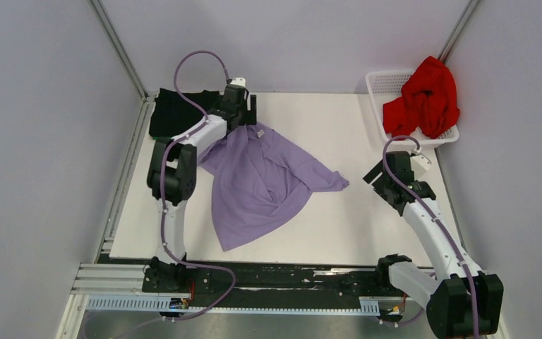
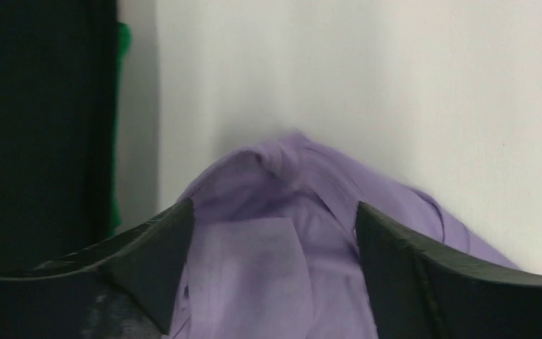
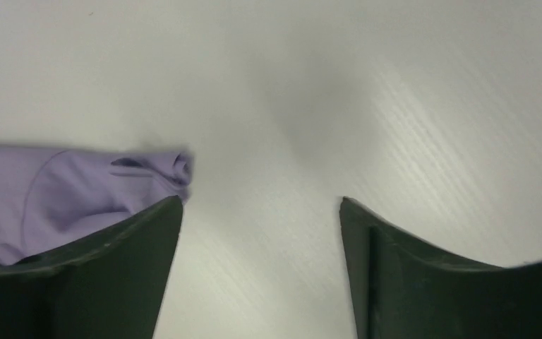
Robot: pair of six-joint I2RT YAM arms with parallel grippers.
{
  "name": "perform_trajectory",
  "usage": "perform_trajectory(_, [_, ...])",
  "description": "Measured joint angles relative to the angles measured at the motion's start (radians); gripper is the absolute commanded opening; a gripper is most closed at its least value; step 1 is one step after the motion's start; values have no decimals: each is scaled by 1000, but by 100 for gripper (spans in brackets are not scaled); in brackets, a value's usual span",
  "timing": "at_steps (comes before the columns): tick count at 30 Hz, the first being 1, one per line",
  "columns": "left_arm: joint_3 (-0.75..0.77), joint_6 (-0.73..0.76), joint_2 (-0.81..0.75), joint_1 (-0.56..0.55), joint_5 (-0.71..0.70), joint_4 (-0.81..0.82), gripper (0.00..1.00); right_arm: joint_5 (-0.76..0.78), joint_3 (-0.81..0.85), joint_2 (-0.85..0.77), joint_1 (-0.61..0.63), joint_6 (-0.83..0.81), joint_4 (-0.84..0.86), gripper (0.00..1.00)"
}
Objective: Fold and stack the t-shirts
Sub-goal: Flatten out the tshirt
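Observation:
The lavender t-shirt (image 1: 257, 185) lies crumpled and partly spread in the middle of the table. My left gripper (image 1: 245, 121) is open over its far collar end, and the cloth (image 2: 282, 240) bulges up between the wide-apart jaws (image 2: 274, 206). My right gripper (image 1: 376, 176) is open and empty above bare table (image 3: 260, 200), just right of the shirt's sleeve tip (image 3: 169, 168). The black t-shirt (image 1: 176, 109) lies folded at the far left corner and shows at the left of the left wrist view (image 2: 39, 127). The red t-shirt (image 1: 425, 99) is heaped in the basket.
A white lattice basket (image 1: 384, 81) stands at the far right, on the white table board (image 1: 367, 226). Grey walls close in both sides and the back. A green strip (image 2: 121, 127) shows beside the black shirt. A black rail (image 1: 282, 279) runs along the near edge.

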Motion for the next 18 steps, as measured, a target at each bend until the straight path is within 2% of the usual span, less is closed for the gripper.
perform_trajectory(2, [90, -8, 89, 1, 40, -19, 100, 42, 18, 28, -50, 22, -28, 100])
perform_trajectory(4, [121, -10, 100, -1, 73, -37, 100, 70, 47, 34, -60, 28, -51, 100])
perform_trajectory(9, [119, -5, -7, -23, 111, -54, 100, -7, 87, -5, -60, -31, 10, 100])
perform_trajectory(11, [69, -5, -103, -42, 105, -63, 100, -117, 71, -22, -60, -80, 81, 100])
perform_trajectory(14, [-106, -17, -317, -86, 92, -62, 100, -315, 35, -13, -38, -156, 187, 100])
perform_trajectory(18, [-394, -79, -607, -160, 97, -40, 100, -456, 31, 91, 115, -275, 264, 100])
